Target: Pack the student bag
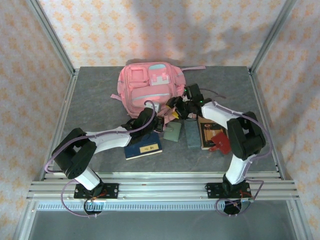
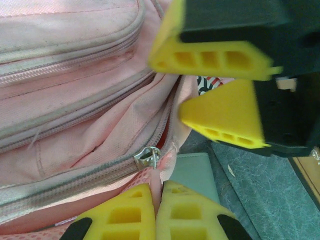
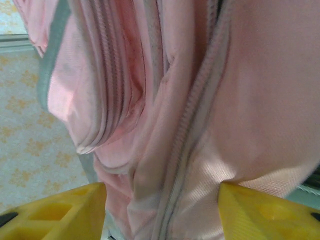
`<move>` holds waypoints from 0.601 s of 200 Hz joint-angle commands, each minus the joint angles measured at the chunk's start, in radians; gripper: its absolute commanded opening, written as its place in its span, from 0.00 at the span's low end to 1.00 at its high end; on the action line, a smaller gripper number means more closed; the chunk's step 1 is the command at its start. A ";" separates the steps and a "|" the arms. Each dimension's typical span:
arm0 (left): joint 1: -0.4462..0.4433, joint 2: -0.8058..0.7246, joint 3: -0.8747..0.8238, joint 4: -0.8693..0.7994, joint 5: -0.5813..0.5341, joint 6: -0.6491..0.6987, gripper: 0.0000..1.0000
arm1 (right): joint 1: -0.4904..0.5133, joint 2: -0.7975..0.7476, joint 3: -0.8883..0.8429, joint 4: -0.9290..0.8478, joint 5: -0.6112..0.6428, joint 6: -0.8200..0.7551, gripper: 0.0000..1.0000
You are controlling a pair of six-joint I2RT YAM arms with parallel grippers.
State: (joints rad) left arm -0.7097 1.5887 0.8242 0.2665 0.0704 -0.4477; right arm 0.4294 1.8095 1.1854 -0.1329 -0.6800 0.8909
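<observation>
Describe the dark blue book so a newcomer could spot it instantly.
Find the pink backpack at the far middle of the table; flat items lie in a row before it. The dark blue book is leftmost and nearest, beside the left arm and its white forearm. Only it has a yellow label; its neighbours are grey-green pads and a brown book.

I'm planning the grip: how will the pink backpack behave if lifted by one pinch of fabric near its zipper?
Probably floppy: the student bag creases and bunches inside the open right gripper. One pinch would likely raise cloth first, with the bulky body sagging below. Pushed, its soft folds would probably crumple rather than slide cleanly.
</observation>
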 commanded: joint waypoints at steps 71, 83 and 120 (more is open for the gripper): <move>-0.028 -0.021 -0.037 0.087 -0.036 -0.043 0.00 | 0.023 0.119 0.060 0.079 0.010 0.061 0.00; -0.010 -0.048 -0.071 0.082 -0.048 -0.054 0.00 | 0.013 0.104 0.052 0.082 0.012 0.059 0.00; 0.102 -0.171 -0.224 0.076 -0.077 -0.090 0.00 | -0.043 0.041 0.000 0.095 0.014 0.055 0.00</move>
State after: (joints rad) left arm -0.6754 1.5166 0.6830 0.3187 0.0345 -0.5007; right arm 0.4385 1.9217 1.2194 -0.0856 -0.6960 0.9463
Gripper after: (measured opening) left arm 0.043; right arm 0.051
